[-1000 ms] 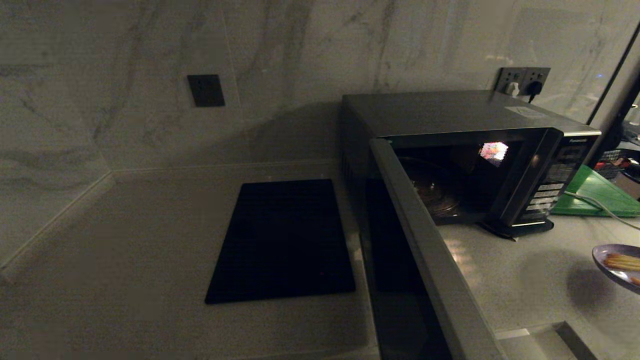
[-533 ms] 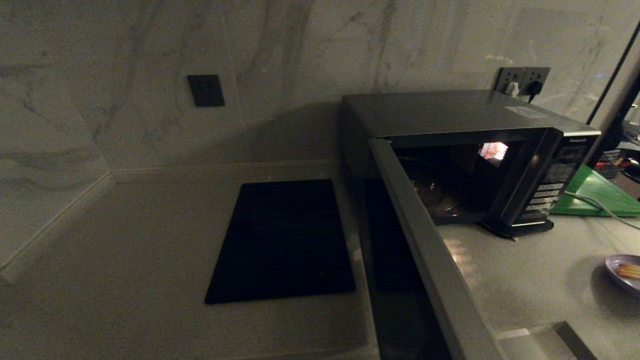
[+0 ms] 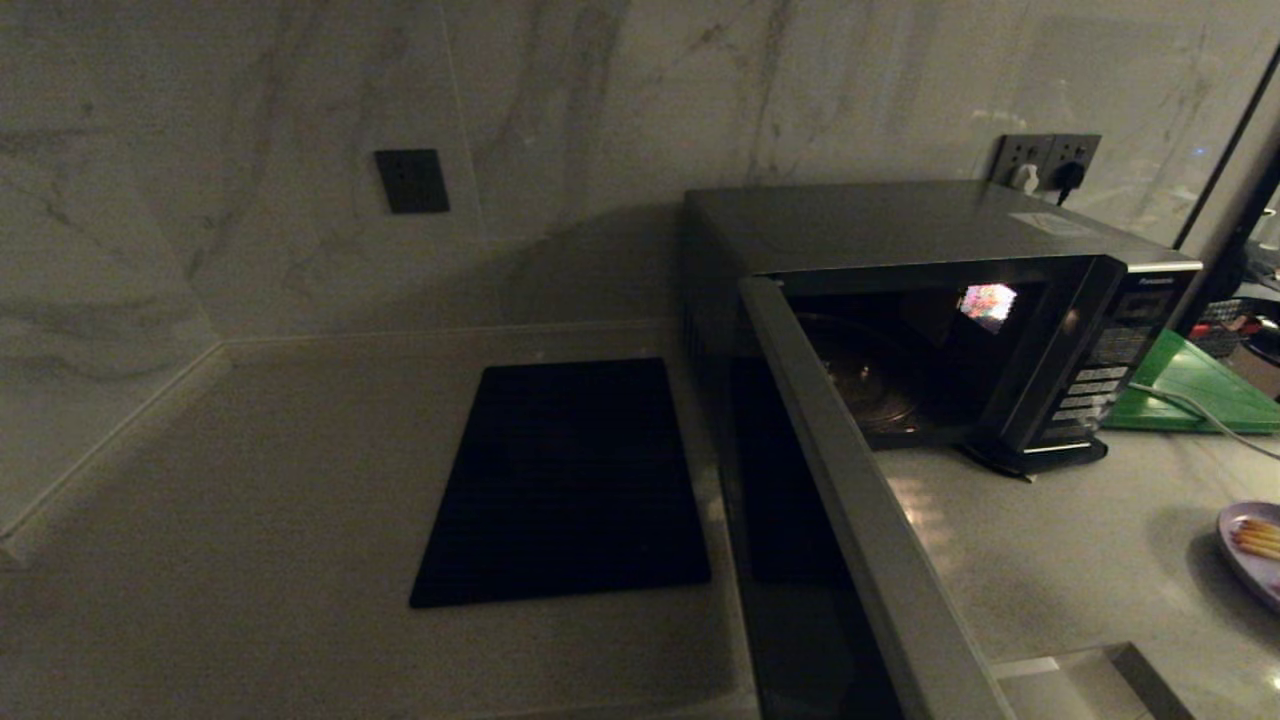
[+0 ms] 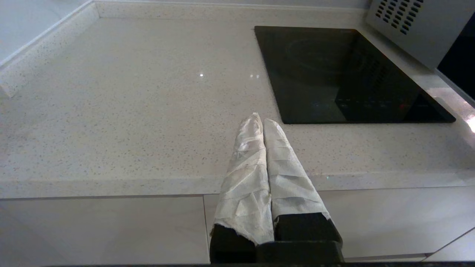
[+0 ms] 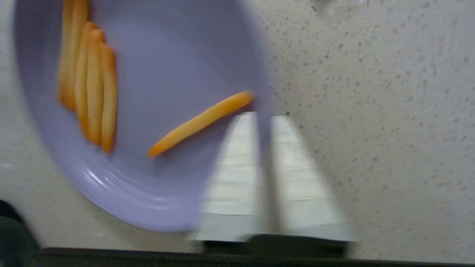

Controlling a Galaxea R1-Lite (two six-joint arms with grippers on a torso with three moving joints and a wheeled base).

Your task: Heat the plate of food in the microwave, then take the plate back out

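The microwave [image 3: 900, 230] stands at the back right with its door [image 3: 850, 500] swung wide open toward me; its dark cavity holds only the glass turntable [image 3: 870, 385]. The lavender plate of food [image 3: 1250, 565] shows at the far right edge, low over the counter. In the right wrist view the plate [image 5: 167, 74] carries orange-yellow sticks [image 5: 92, 92], and my right gripper [image 5: 264, 116] is opening at its rim. My left gripper [image 4: 259, 120] is shut with nothing in it, hanging over the counter's front edge beside the black panel [image 4: 349, 74].
A flat black panel [image 3: 565, 480] lies in the counter left of the microwave. A green board [image 3: 1195, 385] and a white cable [image 3: 1190, 410] lie to the microwave's right. A wall socket [image 3: 1045, 160] sits behind it. The open door reaches far forward.
The plate has sunk lower and shifted right, toward the picture's right edge and closer to the counter. The microwave door and the left arm have not moved.
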